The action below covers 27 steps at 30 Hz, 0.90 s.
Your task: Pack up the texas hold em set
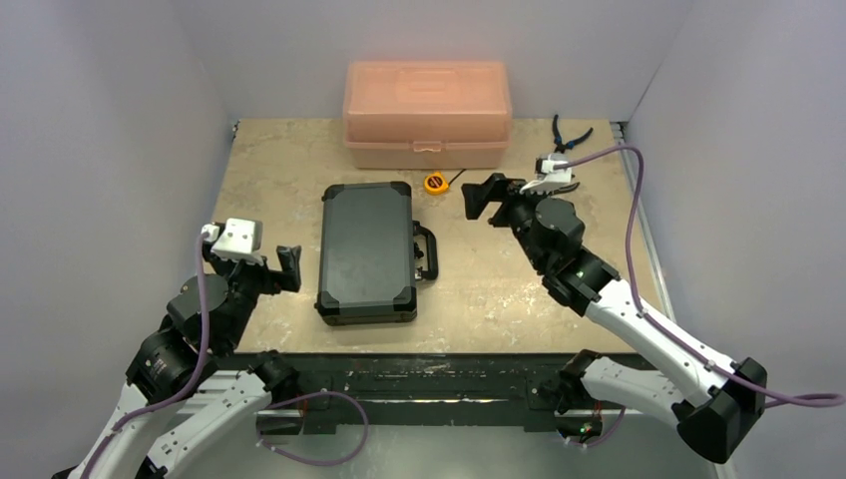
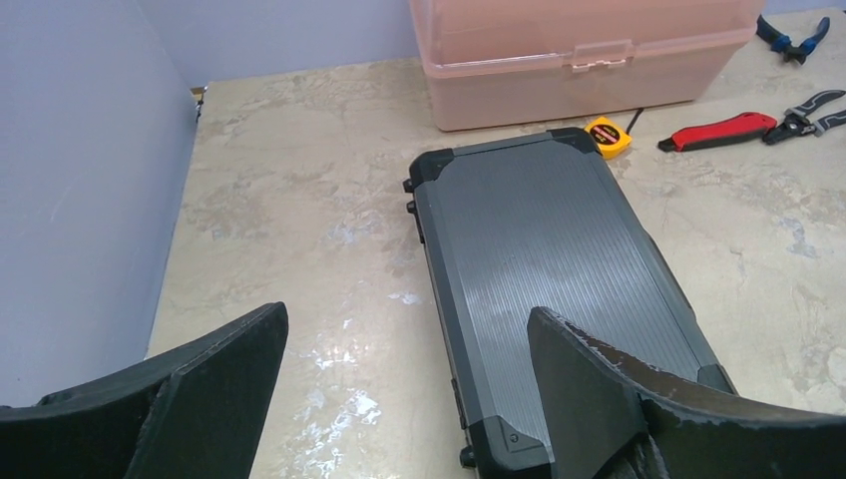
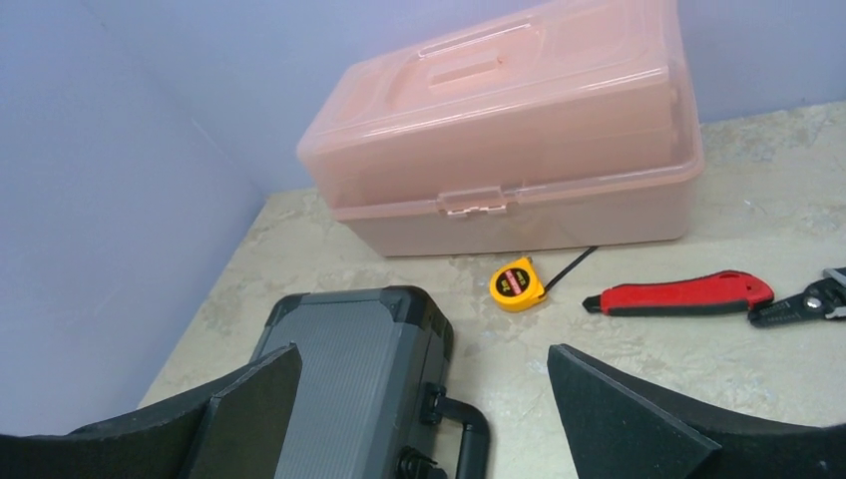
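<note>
The black hard case lies flat and closed in the middle of the table, its handle on the right side. It also shows in the left wrist view and the right wrist view. My left gripper is open and empty, above the table left of the case. My right gripper is open and empty, above the table right of the case's far right corner. Chips, cards, triangles and dice are not in view.
A translucent orange plastic box stands closed at the back. A yellow tape measure lies between it and the case. A red utility knife and pliers lie to the right. Blue-handled pliers lie at the back right. Walls stand left, right and behind.
</note>
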Each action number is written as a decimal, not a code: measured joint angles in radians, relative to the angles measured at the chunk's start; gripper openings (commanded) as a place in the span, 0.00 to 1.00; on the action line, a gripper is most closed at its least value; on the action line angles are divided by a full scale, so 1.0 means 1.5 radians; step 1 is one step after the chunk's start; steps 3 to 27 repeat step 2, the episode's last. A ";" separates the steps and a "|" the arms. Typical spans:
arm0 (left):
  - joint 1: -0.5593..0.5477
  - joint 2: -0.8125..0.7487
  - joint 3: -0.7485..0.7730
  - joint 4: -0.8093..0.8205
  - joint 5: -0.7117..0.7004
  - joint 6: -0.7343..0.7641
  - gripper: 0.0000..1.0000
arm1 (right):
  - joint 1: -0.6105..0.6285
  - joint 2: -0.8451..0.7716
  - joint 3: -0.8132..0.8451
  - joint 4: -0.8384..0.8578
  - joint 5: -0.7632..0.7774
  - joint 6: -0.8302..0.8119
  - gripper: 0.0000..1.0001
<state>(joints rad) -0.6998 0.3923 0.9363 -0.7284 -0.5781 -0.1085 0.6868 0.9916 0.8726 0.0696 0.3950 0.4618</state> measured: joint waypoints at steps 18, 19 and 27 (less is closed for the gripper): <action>0.000 0.000 0.000 0.000 -0.002 0.000 0.90 | 0.000 -0.005 -0.006 0.013 -0.012 -0.006 0.99; 0.000 0.000 0.000 0.000 -0.002 0.000 0.90 | 0.000 -0.005 -0.006 0.013 -0.012 -0.006 0.99; 0.000 0.000 0.000 0.000 -0.002 0.000 0.90 | 0.000 -0.005 -0.006 0.013 -0.012 -0.006 0.99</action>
